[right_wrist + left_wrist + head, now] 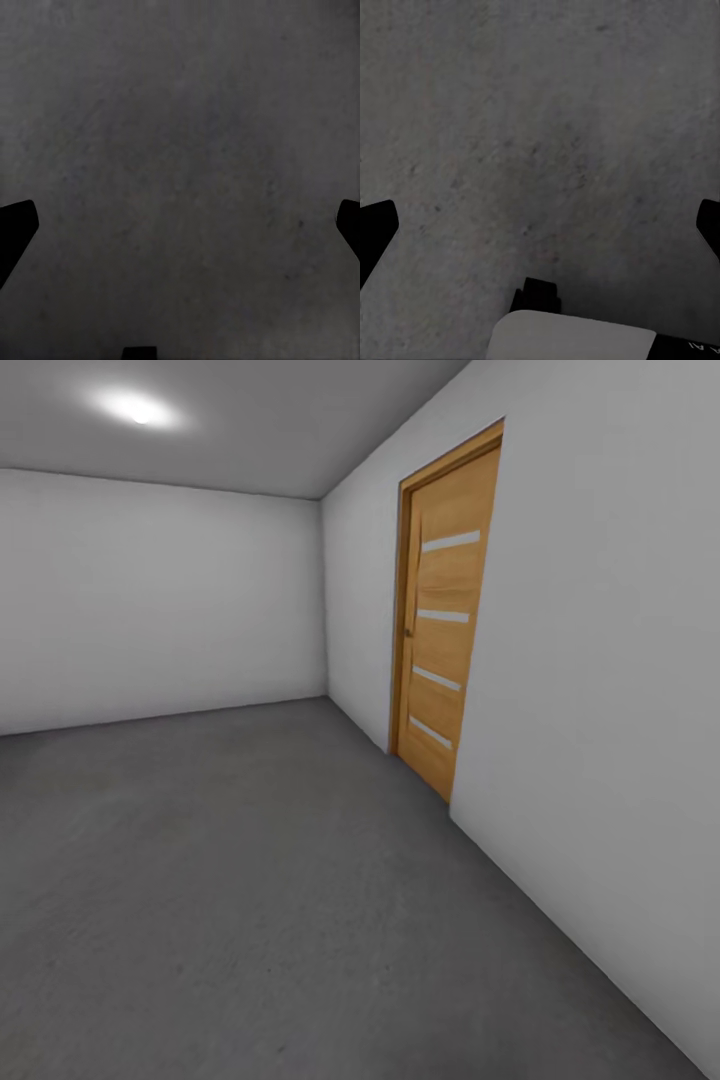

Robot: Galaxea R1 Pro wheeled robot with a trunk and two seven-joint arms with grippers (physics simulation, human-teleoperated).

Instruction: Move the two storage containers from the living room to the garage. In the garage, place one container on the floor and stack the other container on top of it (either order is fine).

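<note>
I am in the garage, a bare room with pale grey walls and a dark grey concrete floor. The two orange-red storage containers are out of view. My left gripper hangs open over the speckled concrete floor, its black fingertips at the picture's two sides with nothing between them. My right gripper is open too, above the same concrete floor, and holds nothing.
A wooden door with pale horizontal slats stands shut in the right wall. The back wall lies a few metres ahead. A ceiling light glows at the upper left. A white part of my own body shows under the left gripper.
</note>
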